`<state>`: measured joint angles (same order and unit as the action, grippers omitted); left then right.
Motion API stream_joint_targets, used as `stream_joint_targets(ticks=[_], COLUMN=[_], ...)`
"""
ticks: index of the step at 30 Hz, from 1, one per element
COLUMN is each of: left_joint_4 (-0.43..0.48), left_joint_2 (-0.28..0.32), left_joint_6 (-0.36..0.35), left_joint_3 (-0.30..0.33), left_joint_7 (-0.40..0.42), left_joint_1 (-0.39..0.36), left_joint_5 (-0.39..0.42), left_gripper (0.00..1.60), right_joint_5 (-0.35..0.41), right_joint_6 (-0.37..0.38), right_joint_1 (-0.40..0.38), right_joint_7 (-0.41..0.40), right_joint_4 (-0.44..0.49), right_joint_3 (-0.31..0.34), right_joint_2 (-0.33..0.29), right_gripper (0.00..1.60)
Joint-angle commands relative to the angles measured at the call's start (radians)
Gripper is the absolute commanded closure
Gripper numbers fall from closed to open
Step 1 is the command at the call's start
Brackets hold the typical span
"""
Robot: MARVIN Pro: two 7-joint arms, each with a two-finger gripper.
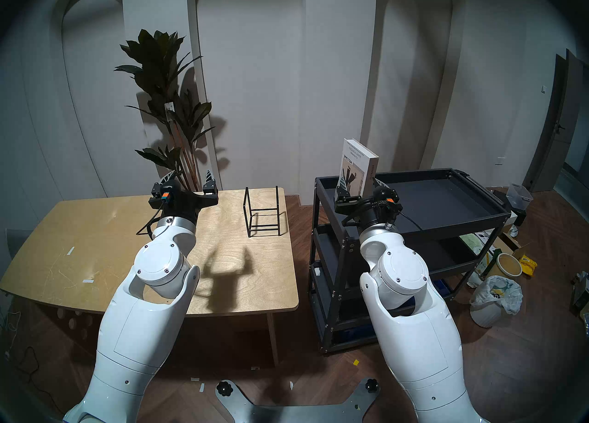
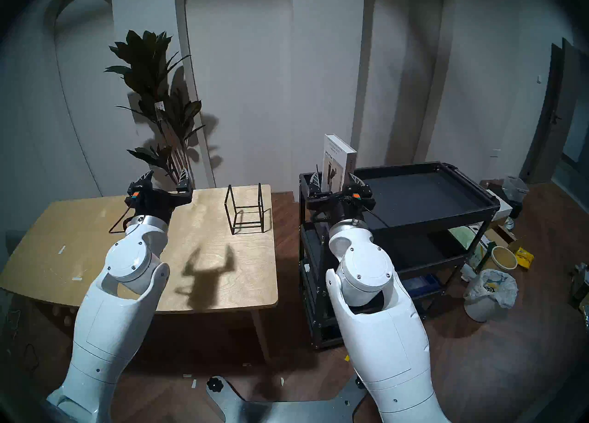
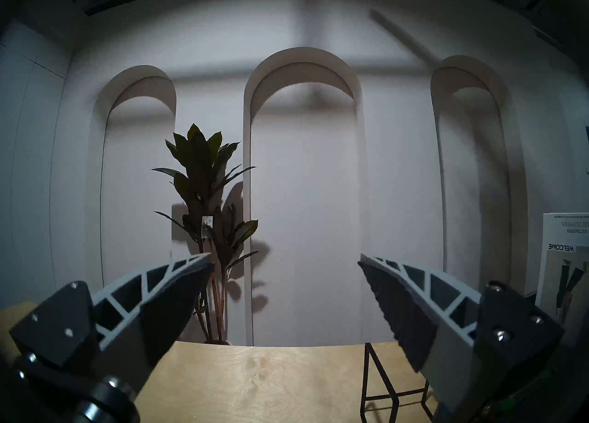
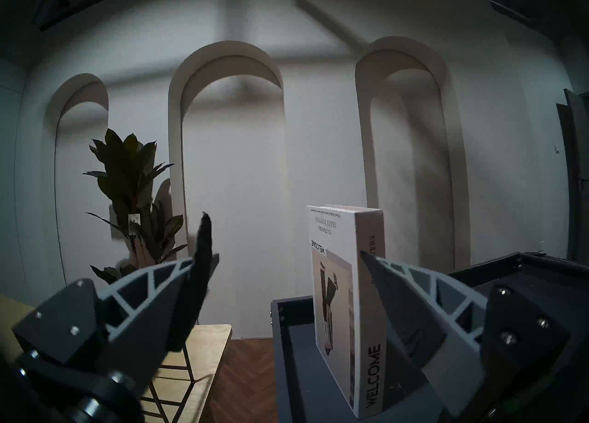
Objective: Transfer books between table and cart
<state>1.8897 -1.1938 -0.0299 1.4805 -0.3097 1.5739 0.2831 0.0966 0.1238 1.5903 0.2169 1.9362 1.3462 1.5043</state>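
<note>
The white "WELCOME" book [image 1: 358, 164] stands upright at the near-left corner of the black cart's [image 1: 439, 199] top shelf. My right gripper [image 1: 361, 185] is open and straddles the book's lower part. In the right wrist view the book [image 4: 338, 285] stands between the fingers, close to the right finger, with a wide gap to the left one. My left gripper [image 1: 189, 177] is open and empty above the far edge of the plywood table [image 1: 95, 237]. The book's cover also shows at the right edge of the left wrist view [image 3: 564, 253].
A black wire rack [image 1: 263, 212] stands on the table's far right corner, near the cart. A tall potted plant [image 1: 165, 94] stands behind the table. A white bin [image 1: 494, 298], a tub [image 1: 510, 264] and other clutter lie on the floor right of the cart.
</note>
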Motion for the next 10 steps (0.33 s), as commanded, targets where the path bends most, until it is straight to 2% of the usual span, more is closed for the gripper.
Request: stream_joint_targets(ticks=[1,10], left_joint_4=[0.015,0.015], left_joint_2=[0.005,0.004], left_joint_6=[0.018,0.019], left_joint_3=[0.004,0.005], left_joint_7=[0.002,0.003], left_joint_1=[-0.011,-0.011], left_joint_5=[-0.008,-0.009], left_gripper=[0.0,0.0], right_joint_5=[0.001,0.003], right_joint_6=[0.002,0.003], right_joint_1=[-0.019,-0.02], right_joint_7=[0.006,0.012], right_joint_4=[0.019,0.019], right_joint_3=[-0.001,-0.004], right_joint_2=[0.009,0.005], right_gripper=[0.0,0.0])
